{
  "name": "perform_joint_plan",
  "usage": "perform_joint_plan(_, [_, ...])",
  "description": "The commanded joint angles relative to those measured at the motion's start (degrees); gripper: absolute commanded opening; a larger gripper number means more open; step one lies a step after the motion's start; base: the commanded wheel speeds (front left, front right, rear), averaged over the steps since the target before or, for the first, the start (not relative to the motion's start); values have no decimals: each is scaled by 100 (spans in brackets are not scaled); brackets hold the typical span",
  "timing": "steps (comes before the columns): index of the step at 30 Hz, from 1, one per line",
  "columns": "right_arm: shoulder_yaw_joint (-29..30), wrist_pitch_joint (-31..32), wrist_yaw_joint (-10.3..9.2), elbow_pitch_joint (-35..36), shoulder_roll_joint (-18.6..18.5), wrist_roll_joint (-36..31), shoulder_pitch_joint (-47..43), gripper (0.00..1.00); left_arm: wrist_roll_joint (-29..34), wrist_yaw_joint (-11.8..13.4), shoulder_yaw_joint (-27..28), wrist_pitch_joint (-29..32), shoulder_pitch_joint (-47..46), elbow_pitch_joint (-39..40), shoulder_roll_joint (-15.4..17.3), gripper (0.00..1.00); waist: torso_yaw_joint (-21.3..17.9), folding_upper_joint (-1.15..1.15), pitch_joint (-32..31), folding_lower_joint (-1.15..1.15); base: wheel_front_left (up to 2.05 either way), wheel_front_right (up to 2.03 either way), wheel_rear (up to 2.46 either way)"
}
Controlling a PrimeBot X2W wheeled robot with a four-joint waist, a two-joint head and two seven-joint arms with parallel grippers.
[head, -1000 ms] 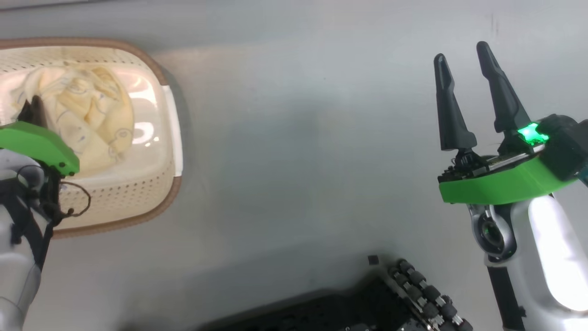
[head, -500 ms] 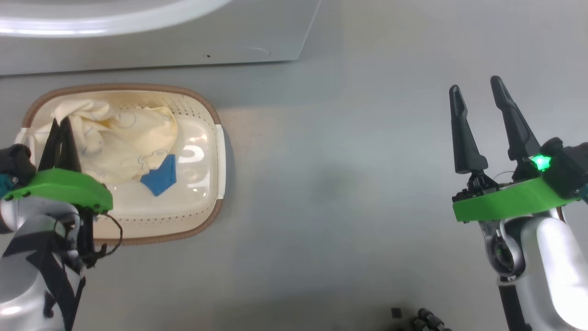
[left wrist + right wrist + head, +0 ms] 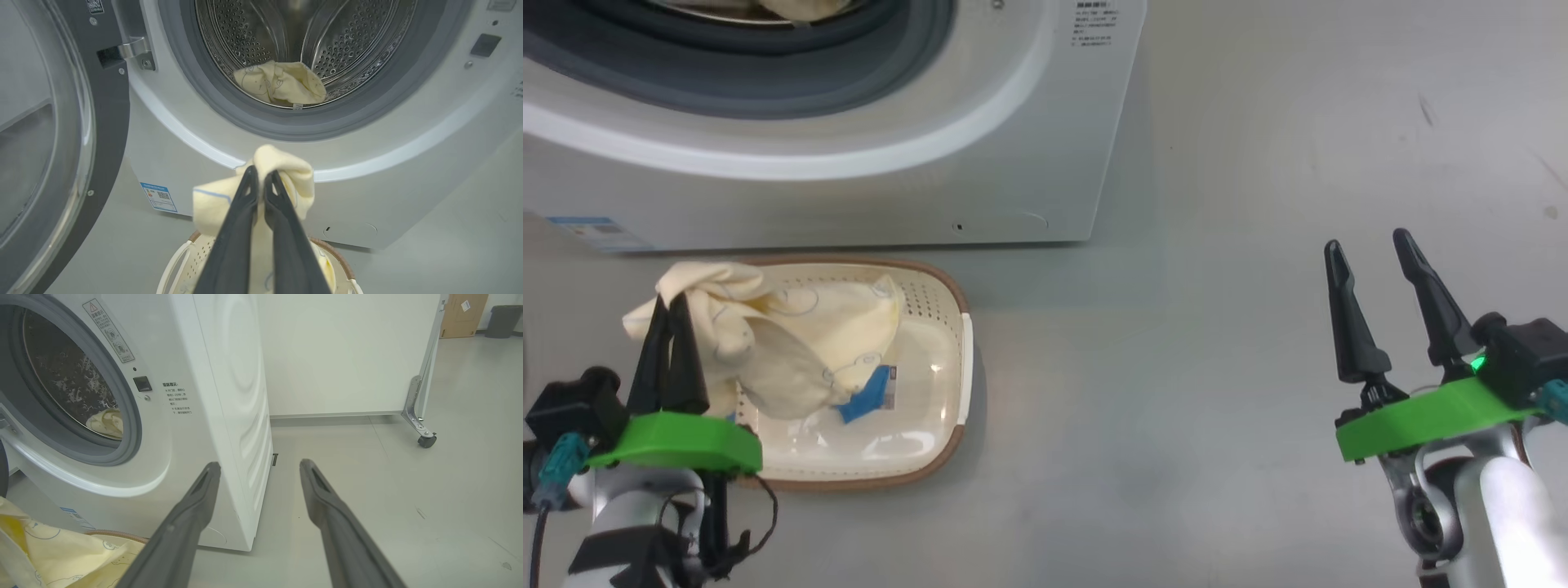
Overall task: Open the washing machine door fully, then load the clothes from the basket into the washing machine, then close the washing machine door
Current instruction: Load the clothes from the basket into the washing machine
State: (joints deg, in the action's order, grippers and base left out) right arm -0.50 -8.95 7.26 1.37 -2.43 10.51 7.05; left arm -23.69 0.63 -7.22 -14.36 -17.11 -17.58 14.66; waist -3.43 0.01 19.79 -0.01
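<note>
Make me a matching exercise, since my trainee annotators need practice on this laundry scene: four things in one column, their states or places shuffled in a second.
Things:
1. left hand
2. right hand
3. washing machine door
4. basket

States or places:
A. open, holding nothing
B. standing on the floor in front of the washing machine
C. shut on a cream garment
D. swung wide open beside the porthole

Pairs: 1-C, 2-A, 3-D, 4-B

One washing machine (image 3: 1013, 188), one basket (image 3: 968, 367), two cream garments (image 3: 792, 359).
</note>
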Motion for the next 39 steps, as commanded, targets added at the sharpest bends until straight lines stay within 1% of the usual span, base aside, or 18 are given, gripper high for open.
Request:
perform_joint_plan(1, [-99,34,23,211,-44,-8,-40,100,52,62,283,-63,47,247,140,0,91,-1,-331,1,0,0,0])
perform_joint_plan(4, [-103,91,23,227,-44,13,-184,100,70,114,283,-60,314,471,143,0,107,-1,-567,1,0,0,0])
perform_joint_plan(10, [-98,151,23,266,-44,50,-416,100,57,252,243,148,744,959,141,0,164,-1,-903,1,0,0,0])
perform_joint_plan(20, [-144,257,23,330,-44,91,-701,100,85,504,179,466,1341,1608,153,0,225,-1,-1273,1,0,0,0])
perform_joint_plan(31, [-141,271,23,336,-44,171,-863,100,80,659,158,604,1640,1891,163,0,223,-1,-1465,1,0,0,0])
perform_joint_plan(39, [-189,293,23,353,-44,177,-855,100,56,642,101,621,1616,1827,180,0,188,-1,-1483,1,0,0,0])
